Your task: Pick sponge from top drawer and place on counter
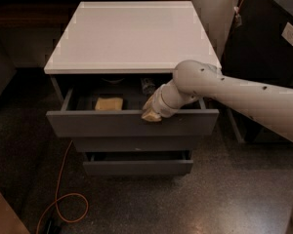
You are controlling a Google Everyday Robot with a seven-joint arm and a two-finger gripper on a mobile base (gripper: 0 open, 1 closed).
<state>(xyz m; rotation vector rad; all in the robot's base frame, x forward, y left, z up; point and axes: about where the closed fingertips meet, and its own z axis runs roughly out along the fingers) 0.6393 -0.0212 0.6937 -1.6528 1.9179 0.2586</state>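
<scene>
The top drawer [112, 123] stands pulled partly out under the white counter [132, 35]. The pale yellow sponge [109, 104] lies inside it, left of centre on the grey floor. My gripper [151, 112] rests on the upper edge of the drawer front, right of the sponge and apart from it. My white arm reaches in from the right. A dark bottle-like object [147, 86] lies at the back of the drawer.
Two shallower grey drawers [136, 165] sit below, the lowest slightly out. An orange cable [63, 189] loops on the speckled floor at the left. A black cabinet [268, 48] stands to the right.
</scene>
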